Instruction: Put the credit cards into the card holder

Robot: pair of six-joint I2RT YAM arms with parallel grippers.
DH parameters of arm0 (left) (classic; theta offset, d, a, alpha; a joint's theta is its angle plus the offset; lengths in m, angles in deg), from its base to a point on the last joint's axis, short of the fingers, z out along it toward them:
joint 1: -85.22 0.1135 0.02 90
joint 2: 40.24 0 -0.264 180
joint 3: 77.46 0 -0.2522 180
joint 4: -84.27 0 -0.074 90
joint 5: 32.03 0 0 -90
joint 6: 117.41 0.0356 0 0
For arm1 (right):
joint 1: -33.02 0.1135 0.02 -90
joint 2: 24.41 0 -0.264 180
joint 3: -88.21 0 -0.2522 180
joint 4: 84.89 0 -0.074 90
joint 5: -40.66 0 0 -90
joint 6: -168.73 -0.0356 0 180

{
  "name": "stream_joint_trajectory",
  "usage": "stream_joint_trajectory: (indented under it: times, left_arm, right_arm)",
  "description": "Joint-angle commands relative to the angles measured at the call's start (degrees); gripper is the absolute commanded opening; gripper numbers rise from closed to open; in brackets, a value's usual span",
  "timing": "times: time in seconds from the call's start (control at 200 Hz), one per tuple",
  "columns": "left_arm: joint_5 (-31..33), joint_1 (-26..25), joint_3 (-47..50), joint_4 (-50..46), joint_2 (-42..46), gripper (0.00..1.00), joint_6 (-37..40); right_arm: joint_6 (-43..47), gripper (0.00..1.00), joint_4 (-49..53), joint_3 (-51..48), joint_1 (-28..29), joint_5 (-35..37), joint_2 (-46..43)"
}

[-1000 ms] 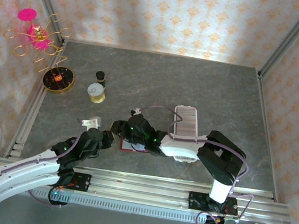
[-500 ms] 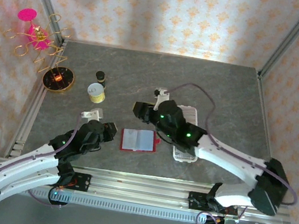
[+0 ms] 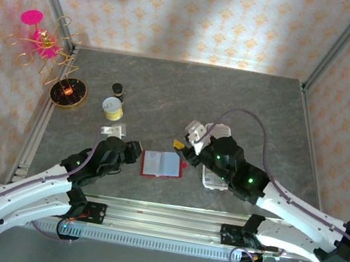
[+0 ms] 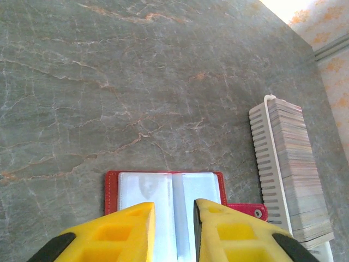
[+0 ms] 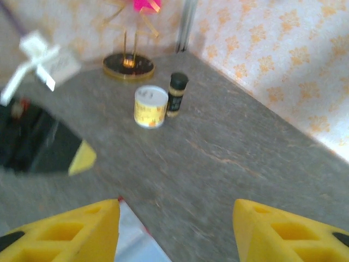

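The left gripper hovers low at the left edge of the card holder. Its yellow fingers stand a narrow gap apart with nothing between them. The right gripper is spread wide and empty, at the holder's far right corner, its fingers pointing across the table towards the left wall.

Half a second ago the right gripper hung over the far side of the holder. Since then its arm has swung out to the right and sits higher, stretched along the near right of the table. A second ago both grippers were crowded over the holder. The left one has since crept a little closer to the red edge. The holder itself has not moved. It lies flat and open near the front of the table, pale inside with a red rim, its strap and snap out to the right.

The credit cards stand packed on edge in a white slotted rack just right of the holder. From above, the right arm now covers most of that rack.

Well apart at the back left stand a small yellow-and-white jar and a dark bottle, close together. Further left is a gold wire stand with pink ornaments.
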Motion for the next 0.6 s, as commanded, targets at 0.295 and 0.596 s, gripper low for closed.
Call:
stream_joint_trajectory:
  times: [0.295,0.596]
  left_arm:
    - [-4.1,3.5,-2.8,6.0,-6.2,0.3,4.0]
    - [-9.4,5.6,1.0,12.3,-7.9,0.37,2.9]
  right_arm:
    - [29.7,0.56,23.5,-1.0,0.1,4.4,-8.1]
    - [36.4,0.57,26.5,-6.5,-0.2,12.7,-10.7]
